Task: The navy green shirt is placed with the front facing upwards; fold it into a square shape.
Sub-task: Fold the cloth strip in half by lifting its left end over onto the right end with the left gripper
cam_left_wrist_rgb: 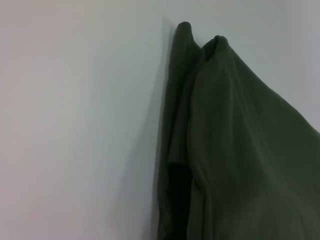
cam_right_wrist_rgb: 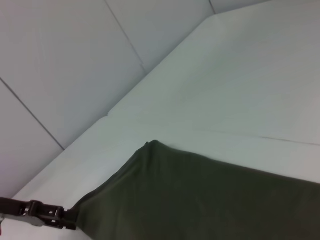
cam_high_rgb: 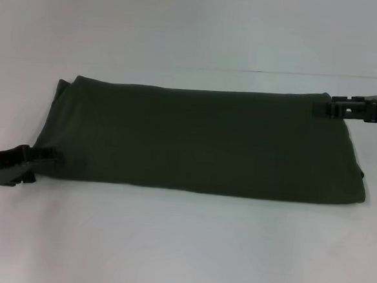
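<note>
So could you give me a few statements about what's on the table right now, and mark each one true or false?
1. The shirt lies folded into a wide band across the table. True.
2. Cream lettering shows on the shirt's top side. False: only plain green cloth shows.
3. The left end effector is at the shirt's near left corner. True.
4. The right end effector hovers over the middle of the shirt. False: it is at the far right corner.
5. The shirt is already a square. False: it is much wider than it is deep.
</note>
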Robot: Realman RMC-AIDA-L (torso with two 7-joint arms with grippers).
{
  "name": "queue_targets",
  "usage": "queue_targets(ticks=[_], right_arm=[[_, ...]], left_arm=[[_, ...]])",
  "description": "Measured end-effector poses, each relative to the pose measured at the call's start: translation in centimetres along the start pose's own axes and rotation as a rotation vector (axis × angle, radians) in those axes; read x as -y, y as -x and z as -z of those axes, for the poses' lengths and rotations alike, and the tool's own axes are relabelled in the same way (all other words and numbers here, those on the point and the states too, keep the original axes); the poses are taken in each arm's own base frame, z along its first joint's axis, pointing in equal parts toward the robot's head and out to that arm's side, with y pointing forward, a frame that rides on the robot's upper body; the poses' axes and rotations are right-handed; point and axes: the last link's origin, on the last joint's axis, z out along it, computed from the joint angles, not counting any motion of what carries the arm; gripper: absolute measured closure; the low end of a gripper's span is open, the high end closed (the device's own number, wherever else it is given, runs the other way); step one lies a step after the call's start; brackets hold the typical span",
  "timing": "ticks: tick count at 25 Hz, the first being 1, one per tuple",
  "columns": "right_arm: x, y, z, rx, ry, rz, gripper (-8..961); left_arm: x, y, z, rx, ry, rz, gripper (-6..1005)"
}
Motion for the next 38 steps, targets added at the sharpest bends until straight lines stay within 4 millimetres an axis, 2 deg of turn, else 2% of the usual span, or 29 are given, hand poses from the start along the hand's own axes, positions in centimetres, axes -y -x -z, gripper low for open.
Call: queue_targets(ticks=[19,38], right_arm=[[-1.0,-0.1,-0.4,-0.039,0.043,0.034,54],[-0.8,-0.1,-0.2,-0.027,0.036,0.027,53]], left_arm=[[0.2,0.1,-0.1,0.004,-0.013,0.001,122],[-0.8,-1.2,-0.6,-0.018,-0.012,-0.025,154]])
